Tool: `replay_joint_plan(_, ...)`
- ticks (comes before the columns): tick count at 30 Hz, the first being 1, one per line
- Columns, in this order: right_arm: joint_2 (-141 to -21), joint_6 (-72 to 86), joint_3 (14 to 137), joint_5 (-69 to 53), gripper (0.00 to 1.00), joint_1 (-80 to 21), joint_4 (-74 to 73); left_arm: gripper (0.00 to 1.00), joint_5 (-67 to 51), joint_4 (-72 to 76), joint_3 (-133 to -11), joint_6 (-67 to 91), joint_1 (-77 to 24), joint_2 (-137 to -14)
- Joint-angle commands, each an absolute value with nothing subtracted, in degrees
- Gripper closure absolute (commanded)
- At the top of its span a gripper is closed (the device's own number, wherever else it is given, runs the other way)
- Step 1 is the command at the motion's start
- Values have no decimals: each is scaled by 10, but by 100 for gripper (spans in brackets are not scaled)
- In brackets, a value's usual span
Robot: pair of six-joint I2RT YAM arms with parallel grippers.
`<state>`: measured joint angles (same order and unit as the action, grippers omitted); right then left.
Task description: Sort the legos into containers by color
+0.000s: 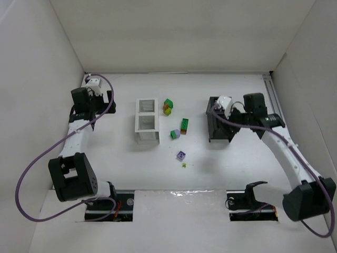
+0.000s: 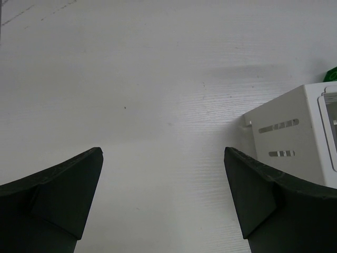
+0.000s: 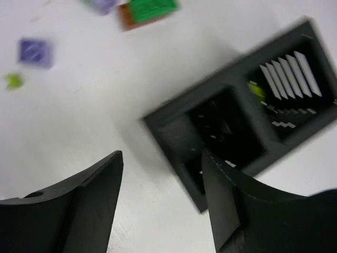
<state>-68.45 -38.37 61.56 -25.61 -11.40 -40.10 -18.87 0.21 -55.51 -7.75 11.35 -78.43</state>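
The white container (image 1: 147, 120) stands left of centre and the black container (image 1: 220, 126) right of centre. Between them lie loose legos: a green, yellow and red cluster (image 1: 168, 107), a green brick on an orange one (image 1: 185, 125), a green and lavender pair (image 1: 175, 134), a purple brick (image 1: 181, 155) and a tiny yellow-green piece (image 1: 184, 165). My right gripper (image 3: 162, 158) hovers open and empty over the black container (image 3: 237, 116), where a yellow-green piece (image 3: 256, 89) lies in one compartment. My left gripper (image 2: 163, 158) stands wide open and empty over bare table, left of the white container (image 2: 295, 132).
White walls enclose the table on the left, back and right. A rail (image 1: 274, 95) runs along the right edge. Purple cables loop from both arms. A green brick (image 2: 331, 75) peeks past the white container in the left wrist view.
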Motion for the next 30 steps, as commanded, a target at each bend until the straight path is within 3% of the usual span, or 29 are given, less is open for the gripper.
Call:
replay_joint_plan(1, -644, -551, 558, -357, 35, -152, -453, 1, -177, 18, -540, -90, 114, -747)
replay_joint_plan(8, -652, -552, 521, -369, 44, -317, -448, 1, -177, 18, -520, -116, 114, -736)
replay_joint_plan(13, -749, -504, 509, -344, 62, -405, -419, 1, -171, 30, -502, -121, 114, -725)
replay_joint_plan(15, -772, -486, 492, -325, 63, -430, -400, 1, -166, 35, -495, -121, 114, -720)
replay_joint_plan(23, -811, -405, 497, -287, 63, -461, -335, 1, -166, 58, -466, -121, 114, -715)
replay_joint_plan(30, -866, -335, 520, -241, 57, -514, -291, 1, -166, 71, -453, -116, 114, -709)
